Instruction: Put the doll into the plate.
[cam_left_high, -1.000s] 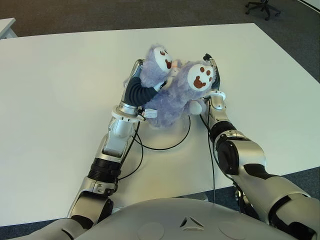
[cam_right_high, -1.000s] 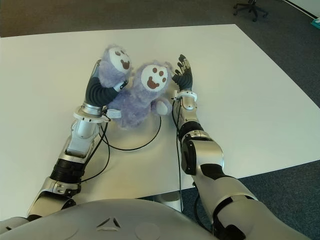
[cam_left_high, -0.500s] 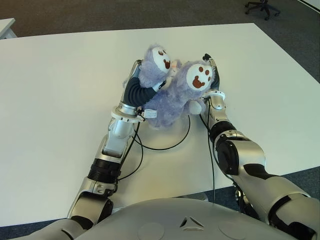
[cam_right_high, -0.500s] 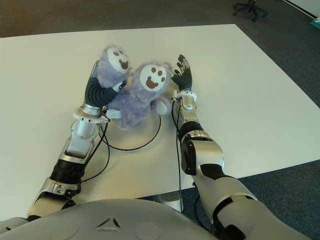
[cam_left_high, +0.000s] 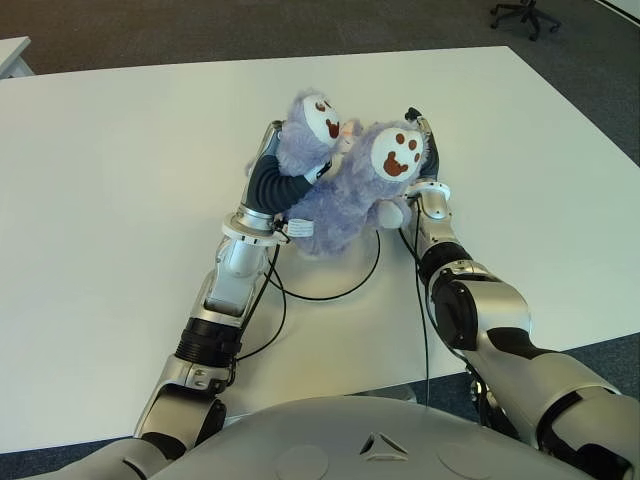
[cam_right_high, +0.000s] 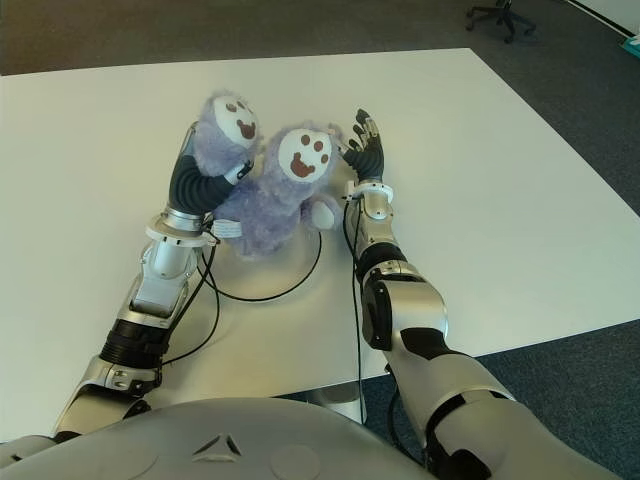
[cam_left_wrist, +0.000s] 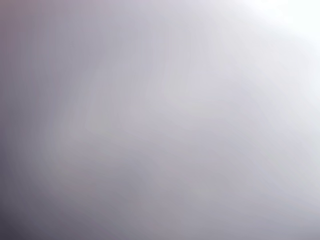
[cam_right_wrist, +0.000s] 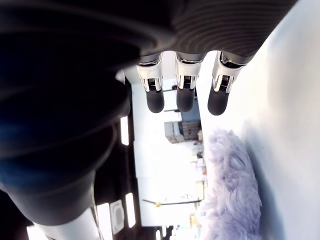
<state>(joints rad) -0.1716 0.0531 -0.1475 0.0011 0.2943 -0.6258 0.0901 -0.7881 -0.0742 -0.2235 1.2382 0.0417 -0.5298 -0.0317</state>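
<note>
A fluffy purple doll (cam_left_high: 335, 205) lies near the middle of the white table (cam_left_high: 120, 200), two white paw pads with brown prints turned up. My left hand (cam_left_high: 283, 172) is shut on the doll, its dark fingers wrapped round the limb under the farther paw (cam_left_high: 322, 115). Pale fur fills the left wrist view. My right hand (cam_right_high: 364, 148) stands open just right of the doll, fingers straight and pointing away from me, close to the nearer paw (cam_right_high: 302, 155). The right wrist view shows straight fingertips (cam_right_wrist: 185, 97) and purple fur (cam_right_wrist: 232, 180) beyond them. No plate shows in any view.
Black cables (cam_left_high: 340, 290) loop on the table from both wrists, in front of the doll. The table's right edge (cam_left_high: 590, 115) borders grey carpet, and an office chair (cam_left_high: 525, 15) stands far off at the back right.
The doll's two paws have shifted a little to the left in my left hand. Both arms stay almost where they were.
</note>
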